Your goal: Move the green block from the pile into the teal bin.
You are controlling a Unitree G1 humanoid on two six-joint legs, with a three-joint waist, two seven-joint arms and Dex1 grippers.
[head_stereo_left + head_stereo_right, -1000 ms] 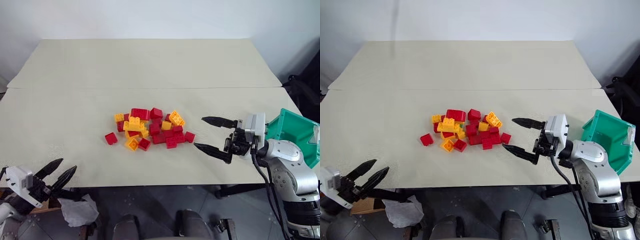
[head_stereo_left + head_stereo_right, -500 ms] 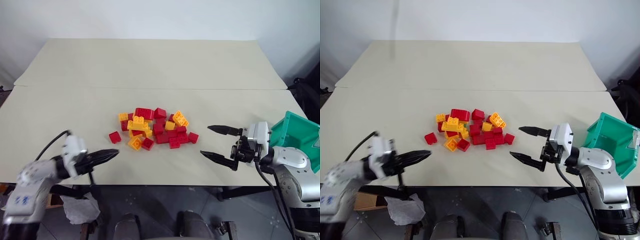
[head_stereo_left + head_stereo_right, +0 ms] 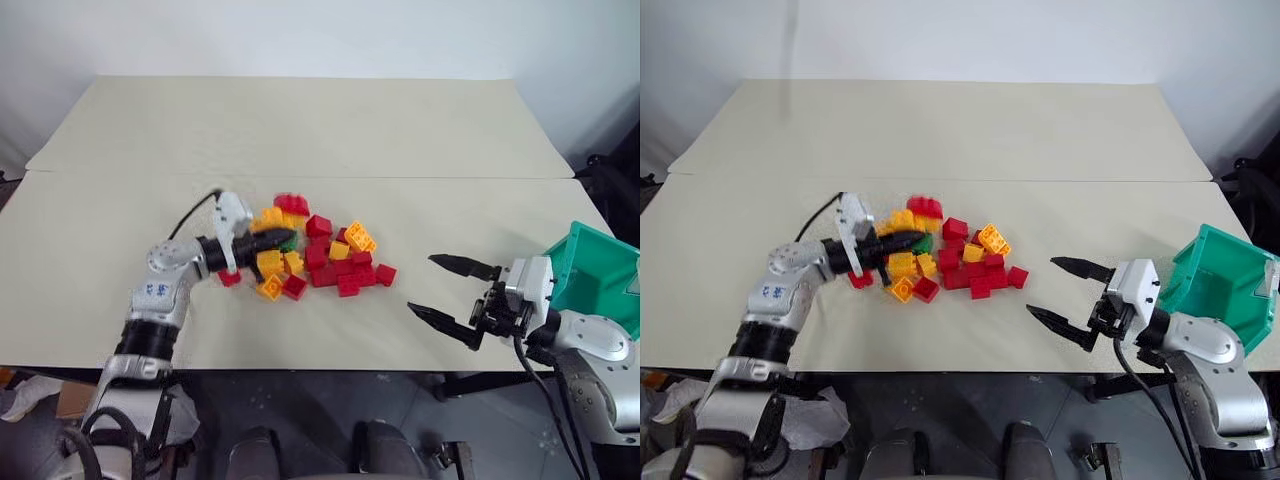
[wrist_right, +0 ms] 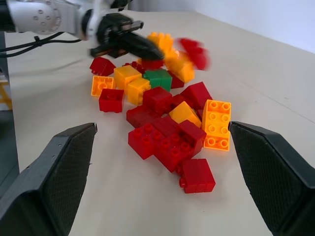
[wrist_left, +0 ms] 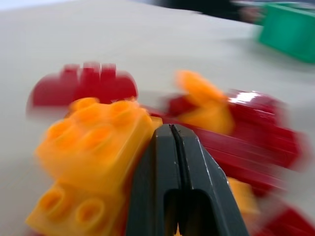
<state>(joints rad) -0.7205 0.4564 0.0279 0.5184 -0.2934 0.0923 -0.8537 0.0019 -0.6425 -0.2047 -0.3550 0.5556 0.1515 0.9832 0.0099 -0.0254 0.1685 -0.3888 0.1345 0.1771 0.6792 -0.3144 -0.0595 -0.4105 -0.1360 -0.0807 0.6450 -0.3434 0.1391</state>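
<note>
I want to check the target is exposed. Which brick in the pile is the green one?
The green block, the only green brick, lies at the pile's left-arm side, beside yellow-orange bricks, just off the shut left gripper's tip.

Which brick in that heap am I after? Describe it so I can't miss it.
On the beige table sits the pile of red and yellow-orange bricks. The green block lies near the pile's middle, beside the tip of the left gripper. It is the only green brick.

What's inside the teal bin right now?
The teal bin sits tilted at the table's right edge; the inner walls that show are bare. Its floor is hidden by the near wall. The green block lies in the pile.
</note>
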